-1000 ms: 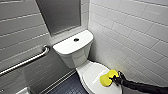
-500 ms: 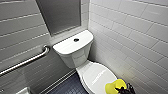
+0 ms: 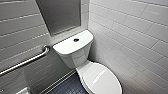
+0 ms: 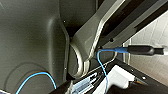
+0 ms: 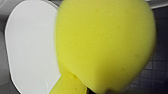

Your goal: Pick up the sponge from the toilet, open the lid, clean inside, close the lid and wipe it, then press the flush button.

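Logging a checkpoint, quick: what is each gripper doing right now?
Left gripper: cannot be told.
Right gripper: closed on the sponge, holding it clear of the lid.

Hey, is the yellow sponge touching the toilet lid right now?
Cannot tell. In the right wrist view the sponge overlaps one edge of the lid, hiding any contact or gap between them.

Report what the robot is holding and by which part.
The sponge, seen close in the right wrist view in front of the lid, looks held by the right gripper; which part is gripped cannot be told.
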Controlling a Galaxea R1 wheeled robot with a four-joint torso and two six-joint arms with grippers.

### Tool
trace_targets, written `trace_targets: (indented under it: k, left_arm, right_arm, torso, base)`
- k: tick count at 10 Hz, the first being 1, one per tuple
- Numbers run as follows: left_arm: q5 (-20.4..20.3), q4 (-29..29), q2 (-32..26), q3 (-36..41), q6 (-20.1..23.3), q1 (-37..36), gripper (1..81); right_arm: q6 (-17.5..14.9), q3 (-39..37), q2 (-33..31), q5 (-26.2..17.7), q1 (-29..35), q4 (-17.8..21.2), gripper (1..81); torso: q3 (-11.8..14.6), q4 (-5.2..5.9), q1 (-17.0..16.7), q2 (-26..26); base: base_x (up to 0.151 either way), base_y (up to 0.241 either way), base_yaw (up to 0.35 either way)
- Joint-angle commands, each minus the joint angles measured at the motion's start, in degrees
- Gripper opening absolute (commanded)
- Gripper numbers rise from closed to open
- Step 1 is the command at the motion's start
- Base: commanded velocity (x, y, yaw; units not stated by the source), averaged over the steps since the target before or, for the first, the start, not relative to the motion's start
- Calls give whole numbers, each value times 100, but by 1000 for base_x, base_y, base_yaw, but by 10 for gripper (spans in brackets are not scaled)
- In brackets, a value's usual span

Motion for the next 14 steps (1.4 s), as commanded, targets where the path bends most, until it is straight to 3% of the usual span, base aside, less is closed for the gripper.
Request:
trace_targets:
  k: [1,3,5,9,12,14]
  left_arm:
    - [481,-21,-92,229,35,55,811]
    - [481,-21,-92,229,36,38,811]
    - [472,-12,-84,229,36,37,811]
    - [463,-12,-75,211,36,20,811]
    - [454,-21,-66,176,36,20,811]
    - [455,-21,-66,176,36,2,811]
  right_arm:
    - [-77,453,-495,-216,-44,-98,10]
    - [-226,961,-715,-400,43,-327,10]
    - [-613,1305,-724,-937,429,-362,10]
    - [-640,1560,-768,-2026,1720,-345,10]
    - [-596,1052,-277,-2764,2573,-301,10]
    - [-587,377,425,-3256,3022,-310,10]
  torso:
    - [0,0,0,0]
    - [0,0,0,-2]
    - [2,0,0,-2]
    - [0,0,0,-2]
    - [0,0,0,-2]
    - [0,0,0,-2]
  base:
    - [0,0,0]
    - [0,0,0]
    - [0,0,0]
    - [0,0,0]
    - [0,0,0]
    - [0,0,0]
